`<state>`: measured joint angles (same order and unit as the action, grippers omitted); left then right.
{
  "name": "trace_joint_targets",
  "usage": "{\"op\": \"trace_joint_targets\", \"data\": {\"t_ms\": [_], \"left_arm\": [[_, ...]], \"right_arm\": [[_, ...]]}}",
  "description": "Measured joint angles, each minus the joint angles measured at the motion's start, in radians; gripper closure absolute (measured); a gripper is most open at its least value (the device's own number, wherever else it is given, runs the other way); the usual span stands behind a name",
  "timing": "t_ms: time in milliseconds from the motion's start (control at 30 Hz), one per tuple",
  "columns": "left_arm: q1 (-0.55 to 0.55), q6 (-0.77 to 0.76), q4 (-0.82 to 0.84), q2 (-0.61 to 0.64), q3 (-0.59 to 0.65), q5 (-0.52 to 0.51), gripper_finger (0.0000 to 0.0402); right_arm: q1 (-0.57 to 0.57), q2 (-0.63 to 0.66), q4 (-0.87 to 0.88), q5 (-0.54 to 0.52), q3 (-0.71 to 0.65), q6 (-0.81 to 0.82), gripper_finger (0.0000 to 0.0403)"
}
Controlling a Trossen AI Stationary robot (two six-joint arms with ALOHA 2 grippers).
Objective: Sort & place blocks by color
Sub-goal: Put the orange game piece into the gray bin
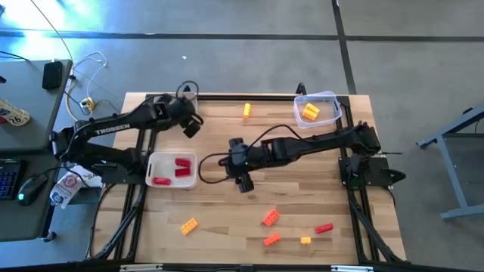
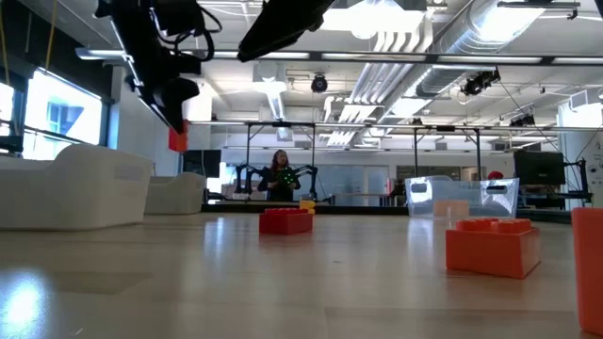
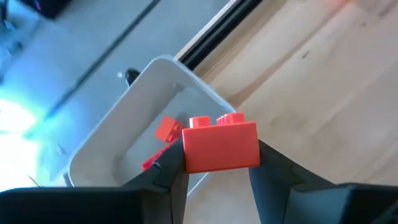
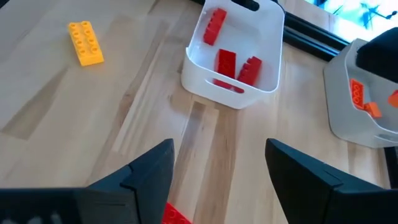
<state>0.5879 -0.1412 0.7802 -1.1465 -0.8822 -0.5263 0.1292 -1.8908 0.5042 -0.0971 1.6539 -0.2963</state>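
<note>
My left gripper (image 1: 190,125) hangs over the table's far left corner, shut on an orange block (image 3: 221,146). It is above a white tray (image 3: 112,143) that holds other orange blocks (image 4: 360,93). My right gripper (image 1: 243,181) is open above the table's middle and holds nothing. A second white tray (image 1: 155,160) holds three red blocks (image 4: 227,62). A clear tub (image 1: 327,98) holds yellow blocks (image 1: 310,112). Loose on the wood are a yellow block (image 1: 246,111) at the far side and several orange, yellow and red blocks (image 1: 270,218) near the front. My left gripper pinches the orange block between its two fingers (image 3: 171,168), one on each opposite side face (image 3: 252,155). The fingers come from above, slanting down. The block is lifted clear, above the tray (image 2: 177,139).
A red block (image 4: 177,214) lies just under my right gripper. Black frame rails run along the table's edges (image 1: 249,97). Cables, a mouse and a desk sit off the table's left side (image 1: 45,75). Bare wood lies between the trays and the front blocks (image 1: 227,204).
</note>
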Motion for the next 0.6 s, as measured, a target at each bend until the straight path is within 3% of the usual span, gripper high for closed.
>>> {"op": "trace_joint_targets", "data": {"t_ms": [133,333,600], "left_arm": [[0.091,-0.012,-0.03,0.0,0.0,0.066,0.0276],[0.211,-0.013,-0.082,0.0,0.0,0.086,0.028],[0.311,0.012,-0.099,-0.037,0.0,0.185,0.028]], "right_arm": [[-0.028,0.0,0.0,0.026,0.0,0.006,0.0164],[-0.056,-0.006,-0.001,0.084,0.001,0.001,0.0164],[-0.058,-0.048,0.008,0.091,0.002,-0.069,0.0164]]}}
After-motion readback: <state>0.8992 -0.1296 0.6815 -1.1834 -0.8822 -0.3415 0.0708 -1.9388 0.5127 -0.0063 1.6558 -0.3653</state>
